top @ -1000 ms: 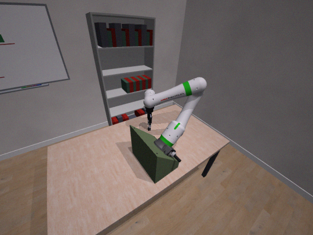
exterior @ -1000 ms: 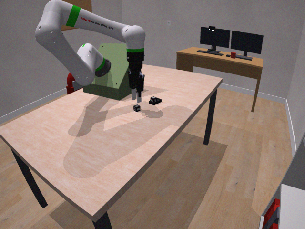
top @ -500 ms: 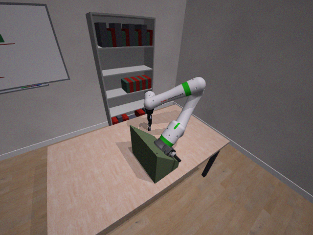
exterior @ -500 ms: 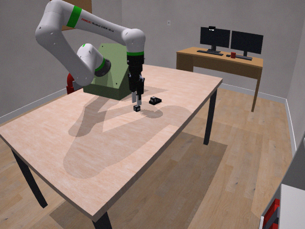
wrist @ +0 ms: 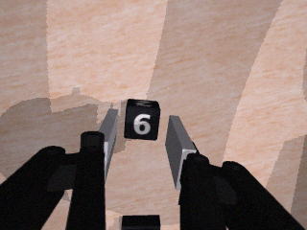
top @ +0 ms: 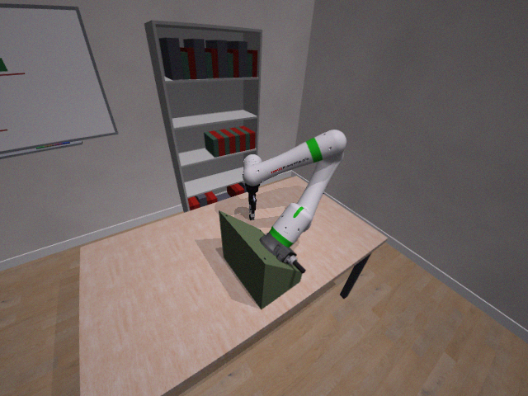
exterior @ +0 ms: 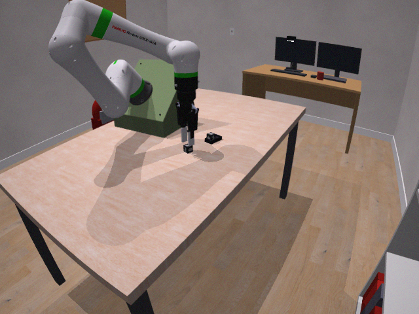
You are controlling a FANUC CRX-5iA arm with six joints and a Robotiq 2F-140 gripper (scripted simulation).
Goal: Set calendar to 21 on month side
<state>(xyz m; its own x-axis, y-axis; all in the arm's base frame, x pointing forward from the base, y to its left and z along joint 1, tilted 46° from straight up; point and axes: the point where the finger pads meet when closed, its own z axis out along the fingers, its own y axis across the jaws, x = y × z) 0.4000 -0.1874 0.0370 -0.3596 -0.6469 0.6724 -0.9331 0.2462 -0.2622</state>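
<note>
A black cube (wrist: 142, 126) with a white 6 on its top face lies on the wooden table; it also shows in the exterior view (exterior: 187, 148). My gripper (wrist: 142, 127) points straight down over it, with one finger on each side and a small gap to the cube on both sides. The fingers are partly open and hold nothing. In the exterior view the fingertips (exterior: 186, 139) are just above the cube. The small black tray (exterior: 213, 140) with the second cube in it sits on the table a little to the right. The second cube's edge shows at the bottom of the wrist view (wrist: 140, 222).
The arm's green pedestal (exterior: 148, 97) stands right behind the gripper. In the top view the cube and tray are hard to make out, and only the gripper (top: 252, 214) shows clearly. The table's right edge (exterior: 291, 125) is beyond the tray.
</note>
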